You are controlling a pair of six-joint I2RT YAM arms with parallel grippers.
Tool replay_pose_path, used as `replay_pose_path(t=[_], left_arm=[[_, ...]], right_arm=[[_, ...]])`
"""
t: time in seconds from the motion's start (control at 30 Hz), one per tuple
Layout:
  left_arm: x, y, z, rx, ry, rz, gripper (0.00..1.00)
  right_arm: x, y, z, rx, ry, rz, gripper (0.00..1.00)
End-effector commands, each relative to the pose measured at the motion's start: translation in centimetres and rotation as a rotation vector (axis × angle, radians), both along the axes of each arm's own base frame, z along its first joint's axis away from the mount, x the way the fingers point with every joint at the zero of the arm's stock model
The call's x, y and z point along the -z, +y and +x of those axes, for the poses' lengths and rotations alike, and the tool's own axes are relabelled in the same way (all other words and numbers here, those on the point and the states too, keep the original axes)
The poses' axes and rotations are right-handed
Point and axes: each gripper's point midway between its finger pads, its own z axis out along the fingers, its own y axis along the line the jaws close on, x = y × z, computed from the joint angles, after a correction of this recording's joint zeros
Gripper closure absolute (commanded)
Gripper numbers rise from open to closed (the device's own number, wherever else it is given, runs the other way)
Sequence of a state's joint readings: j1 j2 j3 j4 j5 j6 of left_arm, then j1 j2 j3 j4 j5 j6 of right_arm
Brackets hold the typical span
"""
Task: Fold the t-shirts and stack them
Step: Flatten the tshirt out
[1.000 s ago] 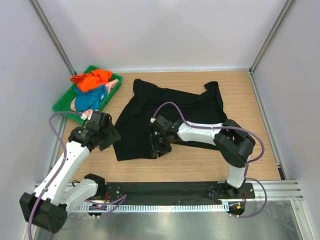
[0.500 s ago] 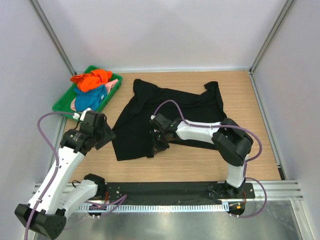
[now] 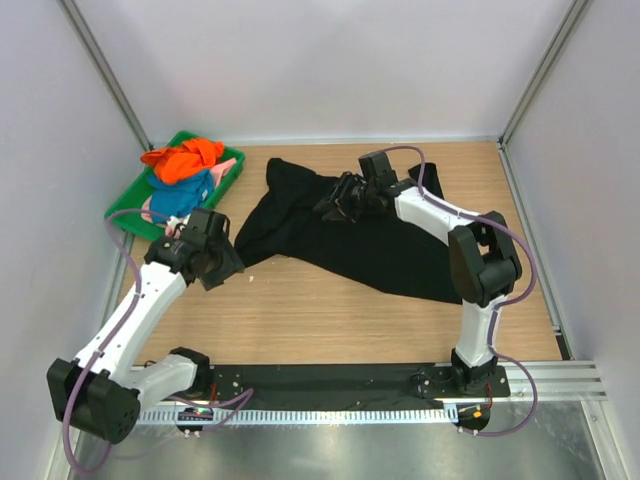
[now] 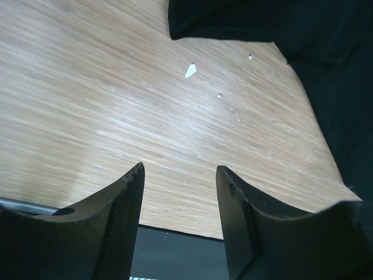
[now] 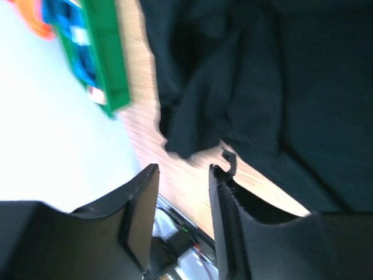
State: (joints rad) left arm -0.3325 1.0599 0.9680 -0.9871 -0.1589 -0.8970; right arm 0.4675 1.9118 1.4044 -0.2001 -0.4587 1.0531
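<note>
A large black t-shirt (image 3: 390, 240) lies rumpled and slanted across the wooden table, from the far middle to the near right. My right gripper (image 3: 332, 207) hovers over its far middle part, jaws open and empty. In the right wrist view the right gripper (image 5: 184, 169) has the black t-shirt (image 5: 280, 76) beyond it. My left gripper (image 3: 228, 268) stands open over bare wood just left of the shirt's near-left corner. The left wrist view shows the left gripper (image 4: 179, 169) empty and the black t-shirt (image 4: 326, 35) at the top right. Orange (image 3: 183, 158), blue (image 3: 180, 198) and pink (image 3: 228, 165) t-shirts lie bunched in the tray.
The green plastic tray (image 3: 125, 205) stands at the far left against the wall, and its rim (image 5: 108, 58) shows in the right wrist view. A small white scrap (image 4: 190, 70) lies on the wood near the shirt. Walls with metal posts close in the table.
My right gripper has swung from the shirt's near-left part to the far middle, dragging that part away from the near edge, and now stands open. The left gripper shifted slightly right.
</note>
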Motion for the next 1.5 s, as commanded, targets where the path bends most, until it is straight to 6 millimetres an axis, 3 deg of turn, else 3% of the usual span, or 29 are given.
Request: replay_pose_path(t=[0.0, 0.17, 0.2, 0.4, 0.53, 0.7, 1.07, 1.27, 1.37, 1.47], left_arm=[[-1.1, -1.5, 1.8, 0.036, -0.051, -0.060, 0.46], [-0.9, -3.4, 3.1, 0.040, -0.063, -0.147, 0.47], [-0.5, -4.0, 3.3, 0.046, -0.042, -0.168, 0.47], [-0.6, -5.9, 7.7, 0.063, -0.103, -0.239, 0.44], [1.9, -7.2, 10.8, 0.028, -0.015, -0.314, 0.42], [2.7, -8.7, 13.9, -0.015, 0.000, -0.377, 0.41], [4.8, -9.5, 17.0, -0.128, 0.050, -0.404, 0.50], [6.7, -9.2, 17.0, -0.144, 0.099, -0.376, 0.56], [6.8, -8.8, 17.1, -0.138, 0.095, -0.362, 0.65], [6.7, -8.2, 17.0, -0.136, 0.095, -0.336, 0.68]], right_arm=[[-2.3, 0.6, -2.5, -0.122, -0.034, -0.055, 0.52], [-1.0, -4.3, -5.0, -0.173, -0.093, -0.314, 0.50], [-0.8, -5.6, -6.5, -0.192, -0.085, -0.358, 0.50], [1.2, -12.3, -10.9, -0.207, -0.072, -0.559, 0.50], [-0.2, -16.1, -12.4, -0.127, -0.077, -0.559, 0.50], [-0.5, -20.5, -13.4, -0.033, -0.018, -0.599, 0.48], [-1.5, -24.2, -13.2, 0.069, 0.021, -0.621, 0.48], [-0.8, -25.8, -13.2, 0.118, 0.088, -0.665, 0.48], [0.0, -26.8, -13.6, 0.135, 0.139, -0.702, 0.48], [0.9, -27.5, -14.0, 0.143, 0.183, -0.718, 0.48]])
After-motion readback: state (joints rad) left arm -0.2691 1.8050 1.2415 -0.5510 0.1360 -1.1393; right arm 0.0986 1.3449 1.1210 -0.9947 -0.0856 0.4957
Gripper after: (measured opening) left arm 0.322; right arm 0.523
